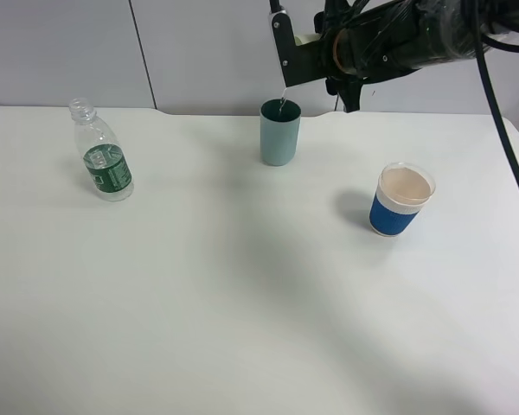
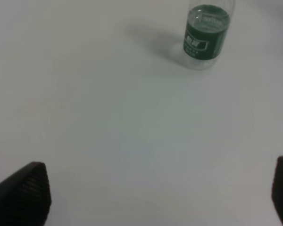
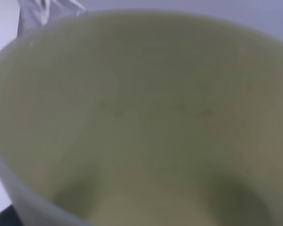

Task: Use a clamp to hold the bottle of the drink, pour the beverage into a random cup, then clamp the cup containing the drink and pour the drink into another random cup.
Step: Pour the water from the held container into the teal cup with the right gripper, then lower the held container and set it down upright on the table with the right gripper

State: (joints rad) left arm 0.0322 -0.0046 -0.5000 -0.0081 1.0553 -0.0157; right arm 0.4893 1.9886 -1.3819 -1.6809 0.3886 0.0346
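Right pincer (image 1: 287, 54) pinches the yellow-green tumbler (image 3: 141, 122), tipped above the teal cup (image 1: 279, 132).

A clear ribbed bottle (image 1: 101, 162) is wearing a dark green label band with white print; the teal cup (image 1: 279, 131) is showing a darker green inside; a white cup (image 1: 400, 200) is carrying a blue sleeve; the pale yellow-green tumbler (image 3: 146, 122) is looking plain; the table (image 1: 242, 303) is showing white

The bottle (image 2: 207, 30) has white print on its green label, too blurred to read.
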